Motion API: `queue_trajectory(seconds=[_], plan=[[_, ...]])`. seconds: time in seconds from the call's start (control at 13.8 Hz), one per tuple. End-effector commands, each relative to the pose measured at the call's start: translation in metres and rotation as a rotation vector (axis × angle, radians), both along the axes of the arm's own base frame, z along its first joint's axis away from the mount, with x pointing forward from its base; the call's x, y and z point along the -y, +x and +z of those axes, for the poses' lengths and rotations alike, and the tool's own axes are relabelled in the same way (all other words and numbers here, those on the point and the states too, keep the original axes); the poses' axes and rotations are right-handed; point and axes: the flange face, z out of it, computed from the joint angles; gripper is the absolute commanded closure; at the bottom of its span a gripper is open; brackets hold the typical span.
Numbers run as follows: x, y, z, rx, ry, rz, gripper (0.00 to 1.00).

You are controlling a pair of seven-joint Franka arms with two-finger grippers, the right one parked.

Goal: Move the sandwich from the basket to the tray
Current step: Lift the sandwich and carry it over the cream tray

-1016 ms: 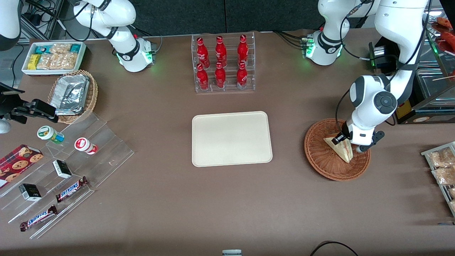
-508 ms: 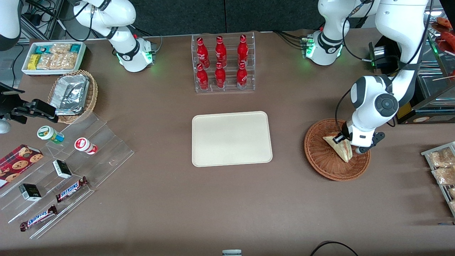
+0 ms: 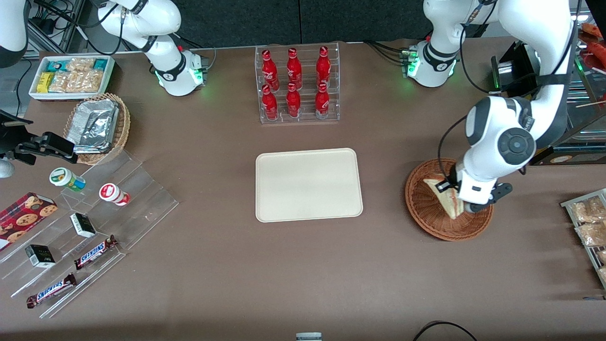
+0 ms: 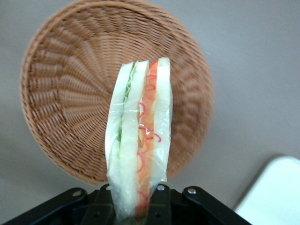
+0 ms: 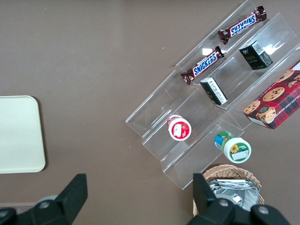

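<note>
My left gripper is shut on the sandwich, a wrapped triangular wedge of pale bread with red and green filling, and holds it lifted above the round reddish-brown wicker basket. In the left wrist view the sandwich hangs from the gripper with its cut edge showing, and the empty basket lies below it. The cream-beige tray lies empty at the table's middle, toward the parked arm's end from the basket; a corner of the tray shows in the left wrist view.
A clear rack of red bottles stands farther from the front camera than the tray. A rack of bagged snacks sits at the working arm's end. Clear steps with snack bars, a tan foil basket and a white bin sit toward the parked arm's end.
My gripper has risen with the sandwich in it; the sandwich has come up off the basket floor and kept nearly the same pose.
</note>
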Motion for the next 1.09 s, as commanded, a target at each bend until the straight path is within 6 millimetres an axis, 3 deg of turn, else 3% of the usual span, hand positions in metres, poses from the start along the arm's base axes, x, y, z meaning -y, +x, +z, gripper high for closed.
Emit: queue_trajectory(seconds=[0.0, 0.29, 0.51, 0.73, 1.02], plan=[[0.072, -0.015, 0.015, 0.0, 0.005, -0.11, 1.0], [0.17, -0.041, 0.011, 0.015, -0.013, -0.255, 1.0], [0.239, -0.051, -0.019, 0.028, -0.034, -0.325, 1.0], [0.294, -0.072, -0.026, 0.057, -0.081, -0.37, 1.0], [0.344, -0.1, -0.066, 0.082, -0.091, -0.388, 1.0]])
